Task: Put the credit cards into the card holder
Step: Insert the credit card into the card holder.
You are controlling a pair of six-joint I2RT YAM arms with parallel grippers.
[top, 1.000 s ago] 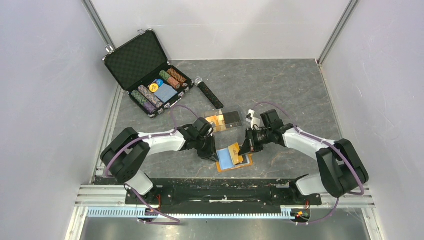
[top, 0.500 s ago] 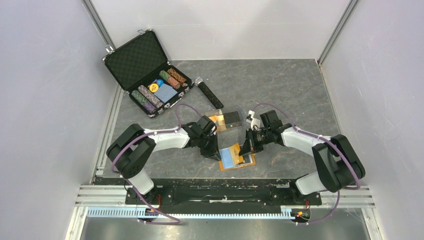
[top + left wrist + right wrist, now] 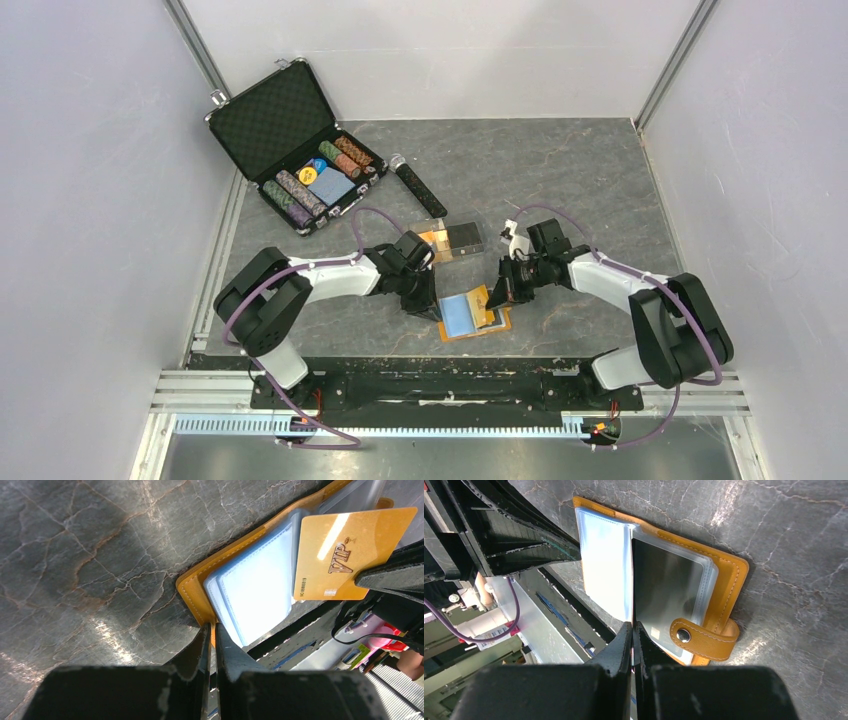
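White-walled grey marbled table [image 3: 600, 170]: left jaws pinch card holder [image 3: 192, 587], right jaws gold card [image 3: 345, 555].

You see a table [image 3: 75, 555] of dark grey, veined, stone-look surface with a soft sheen. At centre, the card holder [image 3: 192, 587] is orange, leather-like and stitched, with clear glossy plastic sleeves [image 3: 255, 580]. Upper right, the gold card [image 3: 345, 550] is smooth and shiny. The round snap [image 3: 683, 635] looks like polished metal.
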